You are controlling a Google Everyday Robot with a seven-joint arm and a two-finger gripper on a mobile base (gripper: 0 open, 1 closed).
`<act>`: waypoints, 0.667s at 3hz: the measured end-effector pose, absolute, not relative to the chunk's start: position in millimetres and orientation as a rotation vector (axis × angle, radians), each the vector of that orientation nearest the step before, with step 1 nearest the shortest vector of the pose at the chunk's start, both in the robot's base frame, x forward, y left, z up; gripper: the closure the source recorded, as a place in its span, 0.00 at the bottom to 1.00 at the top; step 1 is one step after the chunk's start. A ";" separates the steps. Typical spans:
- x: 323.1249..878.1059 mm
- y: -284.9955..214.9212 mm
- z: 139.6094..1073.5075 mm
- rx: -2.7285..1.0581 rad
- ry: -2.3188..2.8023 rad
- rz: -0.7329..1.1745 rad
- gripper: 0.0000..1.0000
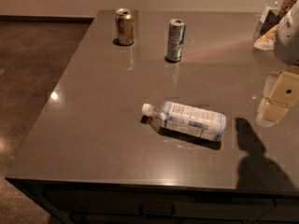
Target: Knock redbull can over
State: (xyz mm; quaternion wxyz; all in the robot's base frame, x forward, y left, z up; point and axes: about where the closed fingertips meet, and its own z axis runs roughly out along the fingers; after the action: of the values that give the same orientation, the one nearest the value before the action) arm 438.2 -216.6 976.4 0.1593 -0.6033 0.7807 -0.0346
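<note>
The redbull can [176, 39] is slim, silver and blue, and stands upright on the grey countertop [93, 115] at the back middle. My gripper [278, 101] hangs at the right edge of the view, above the counter. It is well to the right of the can, nearer the front, and apart from it. Its shadow [254, 157] falls on the counter near the front right.
A wider gold can [124, 27] stands upright at the back left of the redbull can. A clear plastic bottle [187, 120] with a white-blue label lies on its side mid-counter. Some clutter [273, 17] sits at the back right corner. The floor [28, 78] drops off on the left.
</note>
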 end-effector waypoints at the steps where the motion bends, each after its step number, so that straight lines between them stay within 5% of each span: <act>1: 438.2 -216.6 976.4 -1.724 2.231 -0.099 0.00; 2: 447.6 -208.9 976.1 -1.710 2.225 -0.081 0.00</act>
State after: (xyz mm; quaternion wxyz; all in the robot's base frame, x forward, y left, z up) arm 447.6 -208.9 976.1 0.1662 -0.6007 0.7815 -0.0286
